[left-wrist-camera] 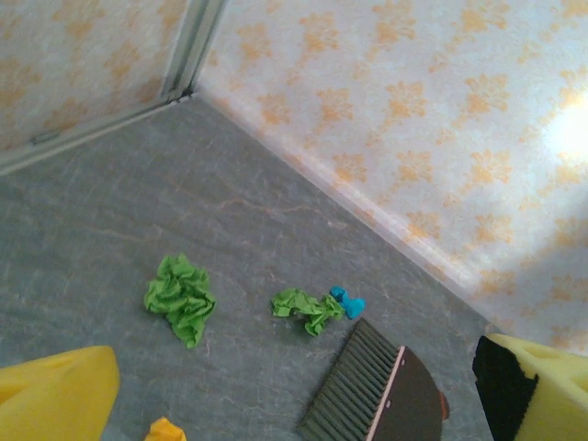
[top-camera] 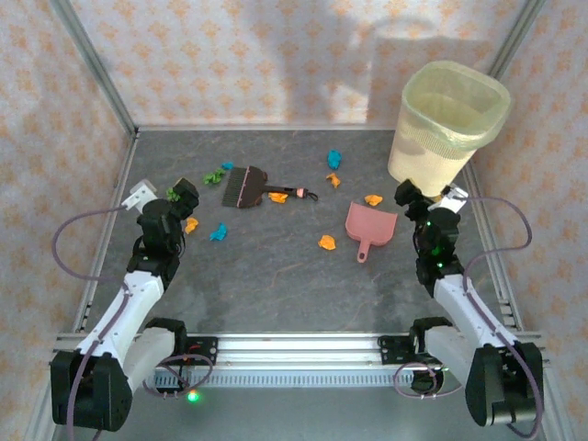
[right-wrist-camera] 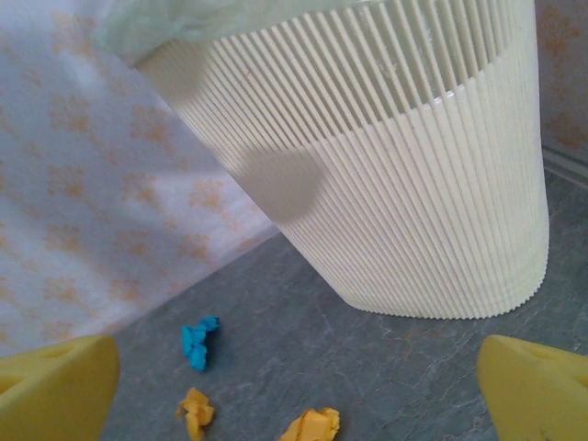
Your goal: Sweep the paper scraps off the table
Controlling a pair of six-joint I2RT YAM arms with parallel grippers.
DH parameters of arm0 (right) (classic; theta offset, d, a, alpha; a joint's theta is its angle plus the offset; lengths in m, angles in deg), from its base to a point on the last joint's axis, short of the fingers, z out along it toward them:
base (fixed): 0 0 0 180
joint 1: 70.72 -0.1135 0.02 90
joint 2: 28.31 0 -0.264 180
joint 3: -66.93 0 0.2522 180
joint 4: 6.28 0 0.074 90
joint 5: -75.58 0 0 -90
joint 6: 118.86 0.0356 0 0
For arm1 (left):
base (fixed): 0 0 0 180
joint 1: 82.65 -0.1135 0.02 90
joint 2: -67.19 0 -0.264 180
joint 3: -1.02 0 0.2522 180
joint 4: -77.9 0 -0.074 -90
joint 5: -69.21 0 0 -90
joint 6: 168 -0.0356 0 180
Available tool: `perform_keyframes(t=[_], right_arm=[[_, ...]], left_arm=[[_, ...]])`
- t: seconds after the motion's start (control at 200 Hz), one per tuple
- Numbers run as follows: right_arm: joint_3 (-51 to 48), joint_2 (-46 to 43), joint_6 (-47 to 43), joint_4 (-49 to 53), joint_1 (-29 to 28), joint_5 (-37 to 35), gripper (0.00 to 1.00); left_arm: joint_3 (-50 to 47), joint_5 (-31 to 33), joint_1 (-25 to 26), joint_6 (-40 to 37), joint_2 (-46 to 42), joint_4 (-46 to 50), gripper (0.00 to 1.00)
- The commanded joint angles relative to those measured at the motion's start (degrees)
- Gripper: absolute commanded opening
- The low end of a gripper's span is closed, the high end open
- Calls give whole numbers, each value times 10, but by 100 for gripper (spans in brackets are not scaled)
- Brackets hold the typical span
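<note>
Paper scraps lie scattered over the dark grey table (top-camera: 276,276): a green one (top-camera: 213,175) with a blue bit (top-camera: 226,167) by the brush, orange (top-camera: 191,225) and blue (top-camera: 218,232) near my left arm, blue (top-camera: 334,159) and orange ones (top-camera: 333,180) (top-camera: 373,199) (top-camera: 327,243) towards the right. My left gripper (top-camera: 184,193) hangs open over the left side. Its wrist view holds two green scraps (left-wrist-camera: 181,297) (left-wrist-camera: 308,308) ahead of the open gripper (left-wrist-camera: 296,390). My right gripper (top-camera: 409,195) (right-wrist-camera: 294,395) stands open beside the bin, with blue (right-wrist-camera: 197,342) and orange scraps (right-wrist-camera: 312,426) in front.
A dark brush (top-camera: 243,186) (left-wrist-camera: 377,395) lies at centre left, its handle pointing right. The pink dustpan (top-camera: 370,225) rests face down at centre right. A tall ribbed cream bin (top-camera: 450,124) (right-wrist-camera: 386,184) fills the far right corner. Patterned peach walls close three sides.
</note>
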Motion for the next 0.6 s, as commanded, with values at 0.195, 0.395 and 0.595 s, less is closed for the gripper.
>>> perform_keyframes(t=[0.195, 0.395, 0.595], right_arm=[[30, 79, 67, -53, 9, 195, 99], [135, 160, 27, 114, -40, 209, 99], [243, 256, -49, 283, -134, 155, 95]], left_arm=[[44, -9, 1, 117, 32, 101, 100], [68, -77, 2, 133, 76, 102, 100], [107, -129, 12, 120, 127, 111, 100]])
